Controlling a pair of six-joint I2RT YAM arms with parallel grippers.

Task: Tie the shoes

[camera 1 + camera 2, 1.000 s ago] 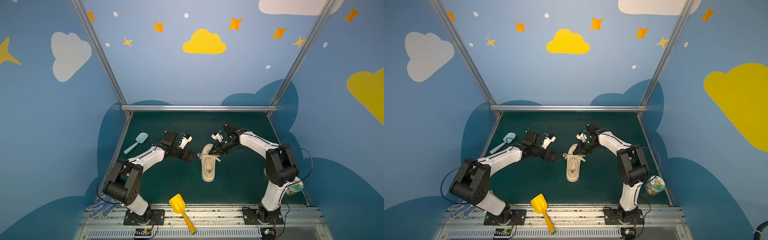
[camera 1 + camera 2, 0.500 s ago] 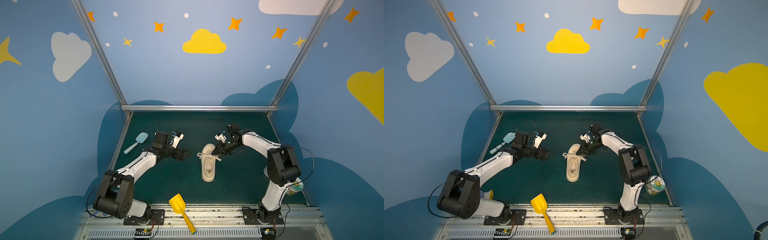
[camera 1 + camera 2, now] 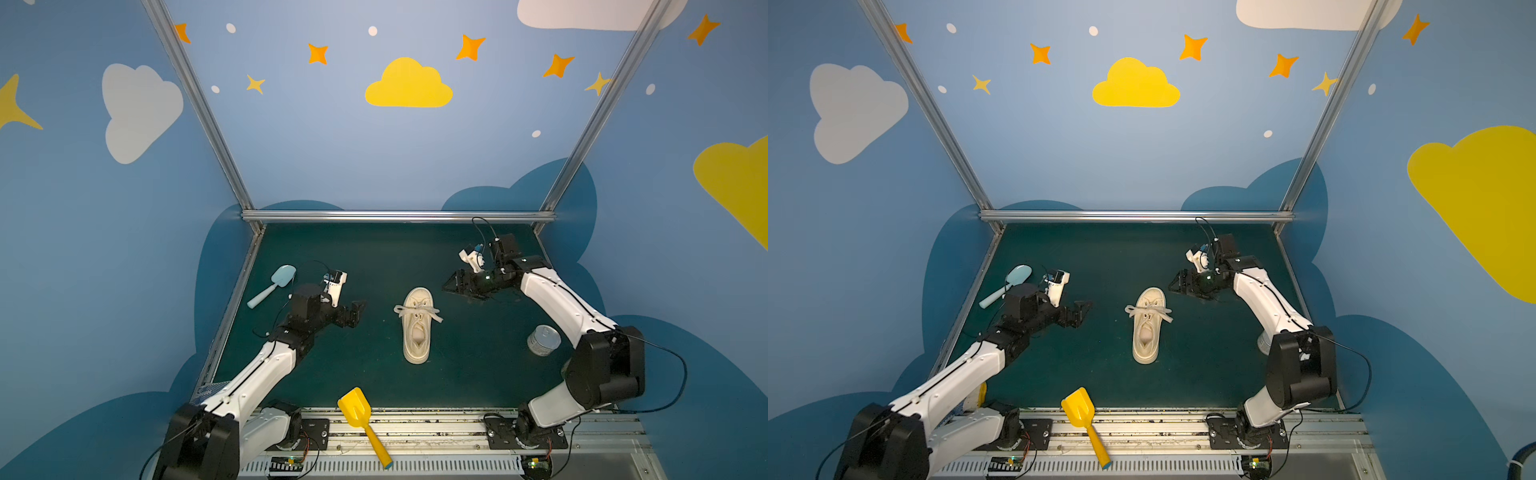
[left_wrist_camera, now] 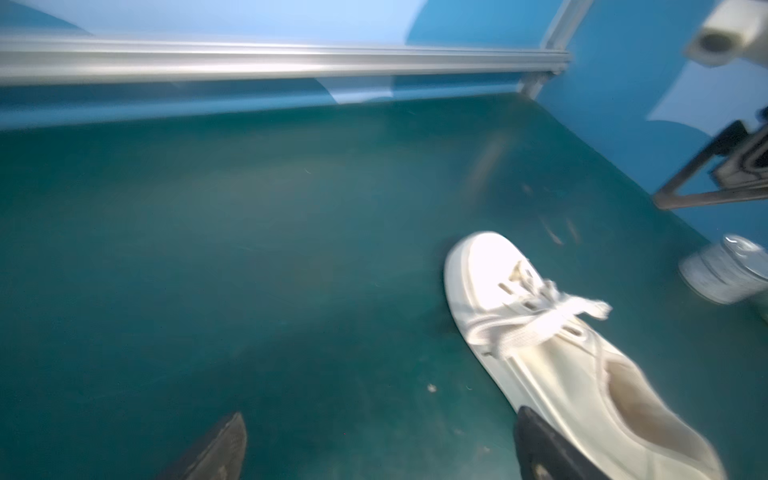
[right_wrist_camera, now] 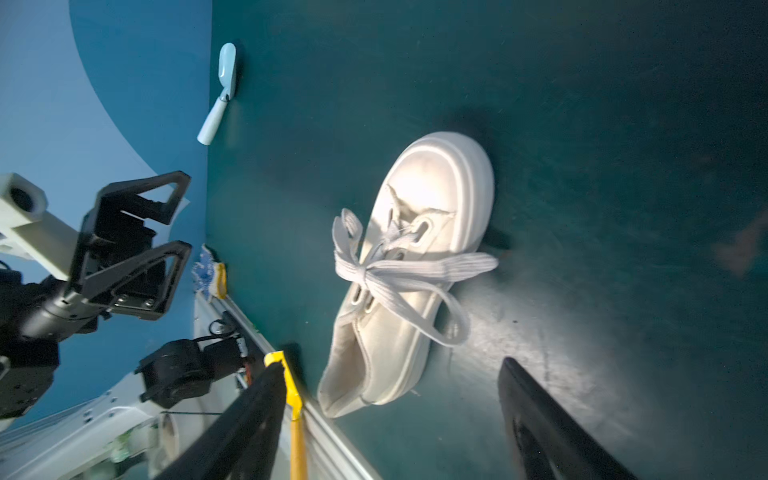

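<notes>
The sneaker looks smooth and matt, its laces ribbed woven cloth.

Both top views: high above 6 o'clock, tilted down toward 12, taking in the whole dark green table mat. Left wrist: low, near, from 9 o'clock onto the cream low-top lace-up sneaker. Right wrist: near, from 1 o'clock, same sneaker

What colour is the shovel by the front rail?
The shovel is bright yellow, with a bluish handle tip; it shows best in a top view.
</notes>
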